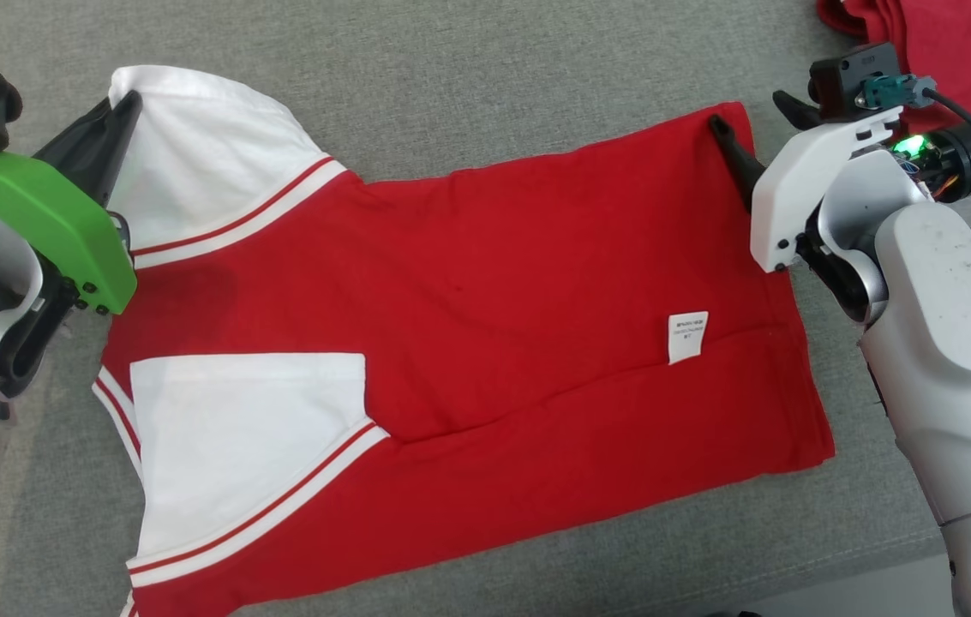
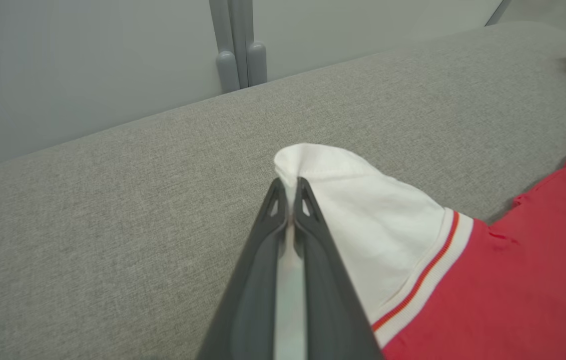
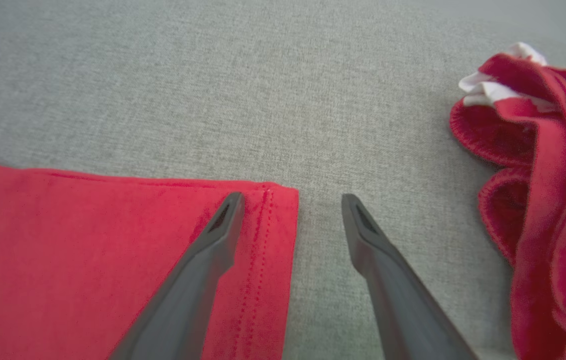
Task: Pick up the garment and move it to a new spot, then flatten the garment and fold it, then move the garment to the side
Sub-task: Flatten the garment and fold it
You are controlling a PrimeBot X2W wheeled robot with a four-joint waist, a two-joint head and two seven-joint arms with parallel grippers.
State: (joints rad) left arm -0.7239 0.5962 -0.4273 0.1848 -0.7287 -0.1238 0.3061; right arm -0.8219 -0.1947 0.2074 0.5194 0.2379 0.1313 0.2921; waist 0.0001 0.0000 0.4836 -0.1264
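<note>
Across the grey fabric surface [image 1: 451,86] we find the garment [image 1: 485,300] spread flat, sleeves toward 9 o'clock | left wrist view: left hand [image 2: 288,187] pinched shut on the white sleeve [image 2: 362,200] tip | right wrist view: right hand [image 3: 292,200] spread wide, one finger over the hem corner [image 3: 278,210] | crumpled red pile [image 3: 547,150] at 3 o'clock

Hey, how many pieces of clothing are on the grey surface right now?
2. A red-and-white shirt lies spread in the middle, its far sleeve pinched by the left claw. A crumpled red heap sits at the far right; it may hide more pieces.
</note>
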